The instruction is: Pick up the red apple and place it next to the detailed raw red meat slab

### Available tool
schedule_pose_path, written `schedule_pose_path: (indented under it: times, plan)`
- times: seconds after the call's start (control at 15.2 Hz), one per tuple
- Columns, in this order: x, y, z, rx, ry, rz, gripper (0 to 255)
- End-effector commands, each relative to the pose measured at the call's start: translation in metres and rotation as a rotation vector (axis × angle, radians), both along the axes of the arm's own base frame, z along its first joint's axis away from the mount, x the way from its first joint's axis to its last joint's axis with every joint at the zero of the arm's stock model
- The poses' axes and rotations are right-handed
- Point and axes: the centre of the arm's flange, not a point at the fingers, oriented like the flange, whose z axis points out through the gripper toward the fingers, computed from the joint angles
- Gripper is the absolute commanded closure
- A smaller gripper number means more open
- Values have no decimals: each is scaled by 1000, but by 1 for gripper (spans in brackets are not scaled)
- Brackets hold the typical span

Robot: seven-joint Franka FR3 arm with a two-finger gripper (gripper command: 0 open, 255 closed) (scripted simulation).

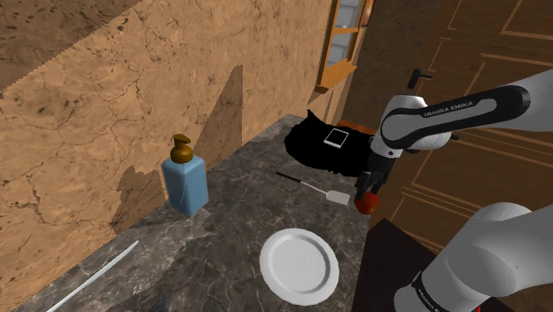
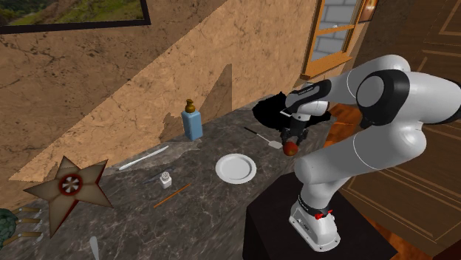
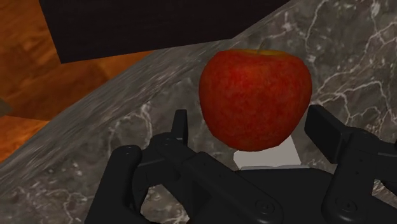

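The red apple (image 3: 256,95) sits between my gripper's (image 3: 251,124) two black fingers, and they stand open. In the shoulder view the gripper (image 1: 367,188) points down with the apple (image 1: 365,202) at its tip, over the marble counter's (image 1: 239,213) near edge. A white spatula head (image 3: 267,158) shows on the counter just beneath the apple. The second exterior view has the apple (image 2: 290,148) under the gripper (image 2: 291,139), beside the spatula (image 2: 266,138). A black shape with a white square (image 1: 328,144) lies at the counter's far end.
A blue soap dispenser (image 1: 184,182) stands by the wall. A white plate (image 1: 299,264) lies near the stand. A long white utensil (image 2: 144,158), a small shaker (image 2: 166,179), a brown stick (image 2: 171,195) and a star-shaped object (image 2: 69,186) lie farther along the counter.
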Motion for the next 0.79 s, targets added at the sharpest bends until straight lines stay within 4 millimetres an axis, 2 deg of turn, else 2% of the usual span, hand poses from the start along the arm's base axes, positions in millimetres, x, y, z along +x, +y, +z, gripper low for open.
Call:
schedule_pose_path:
  times: [0.0, 0.13, 0.4, 0.73]
  plan:
    - [-1, 0, -1, -1, 3, 1, 0]
    - [-1, 0, 0, -1, 3, 1, 0]
    - [4, -10, 49, -1, 3, 1, 0]
    - [4, -10, 49, -1, 3, 1, 0]
